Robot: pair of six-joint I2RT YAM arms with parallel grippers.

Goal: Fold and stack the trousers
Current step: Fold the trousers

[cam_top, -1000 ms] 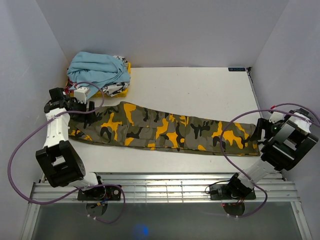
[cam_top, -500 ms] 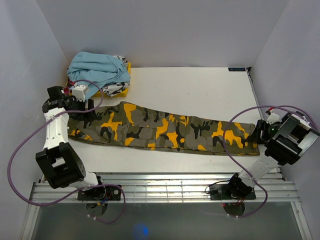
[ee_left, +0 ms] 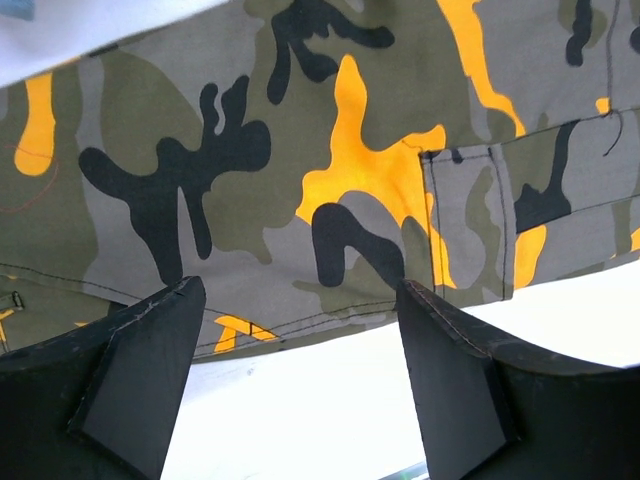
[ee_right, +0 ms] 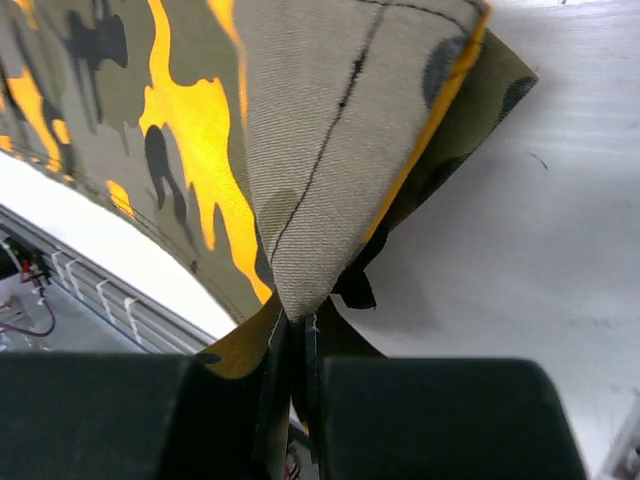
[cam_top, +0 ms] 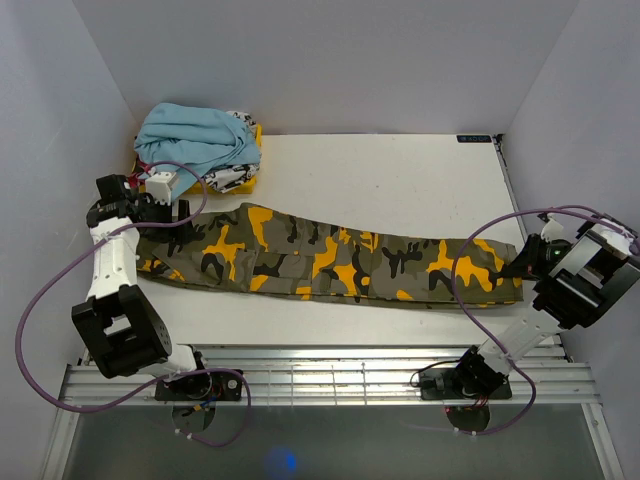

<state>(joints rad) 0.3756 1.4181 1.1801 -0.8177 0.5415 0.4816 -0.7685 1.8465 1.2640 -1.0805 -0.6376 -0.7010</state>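
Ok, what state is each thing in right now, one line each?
trousers: laid out lengthwise on the table, right end pinched.
left pincer: open over the trousers' left end, gripping nothing.
right pincer: shut on the trousers.
light blue garment: crumpled, piled at the back left corner.

1 pair of trousers [cam_top: 330, 262] on 1 tabletop [cam_top: 400, 180]. Behind the trousers' left end lie 2 more garments: 1 light blue garment [cam_top: 195, 140] and 1 black-and-white printed garment [cam_top: 236, 176]. 2 grippers: left gripper [ee_left: 300, 330], right gripper [ee_right: 295, 370].
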